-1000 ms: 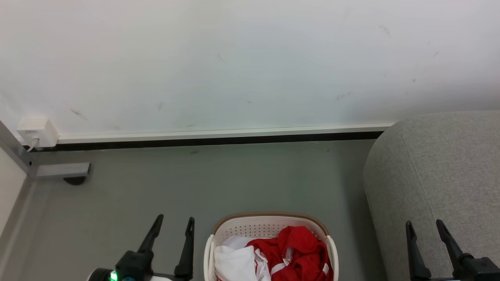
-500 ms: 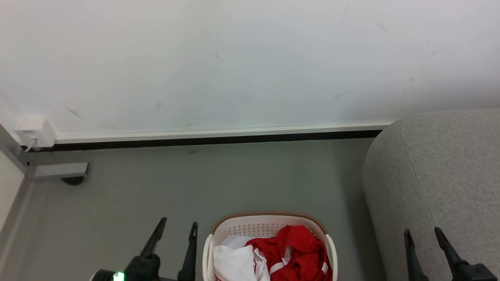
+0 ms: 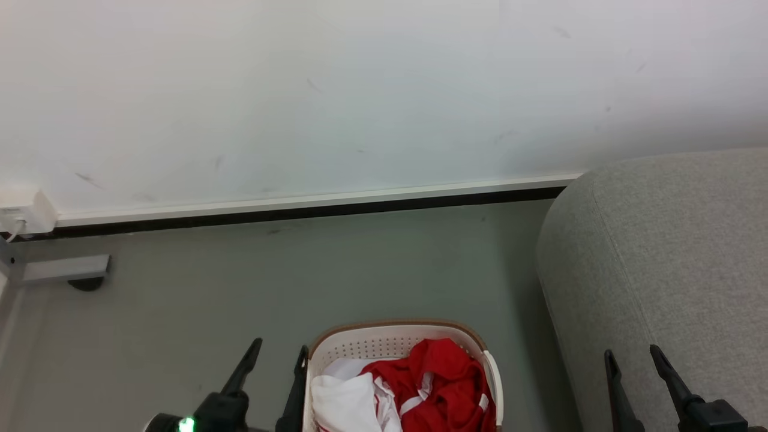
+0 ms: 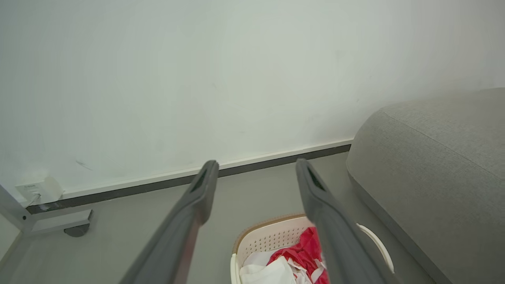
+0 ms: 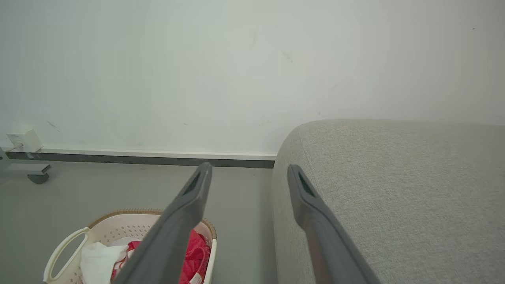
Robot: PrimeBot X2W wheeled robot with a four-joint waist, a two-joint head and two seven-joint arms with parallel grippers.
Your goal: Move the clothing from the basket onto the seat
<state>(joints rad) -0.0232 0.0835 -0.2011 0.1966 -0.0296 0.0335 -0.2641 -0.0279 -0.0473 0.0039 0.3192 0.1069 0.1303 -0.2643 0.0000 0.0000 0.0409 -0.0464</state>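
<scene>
Left gripper (image 3: 281, 348) is open, fingers spread, holding nothing. It hovers low, just left of the basket (image 3: 372, 347); the inner finger is very near the rim, and I can't tell if it's touching. Right gripper (image 3: 631, 353) is also open and empty, in front of the seat (image 3: 672, 252) side, well right of the basket.

Clothing (image 3: 441, 384) is bunched inside the basket, red folds toward the right, white part toward the left. The basket stands on the grey floor (image 3: 300, 270) between the two grippers, with the seat near on its right and a strip of floor between them.

Step looks like approach; no grasp yet, so the task is at its start. Next move calls for one gripper to go over the rim and down into the pile, pinch a thick red fold, lift clear of the rim, then carry it right onto the seat. The left gripper is nearer. Risk is snagging the rim or lifting only part.
</scene>
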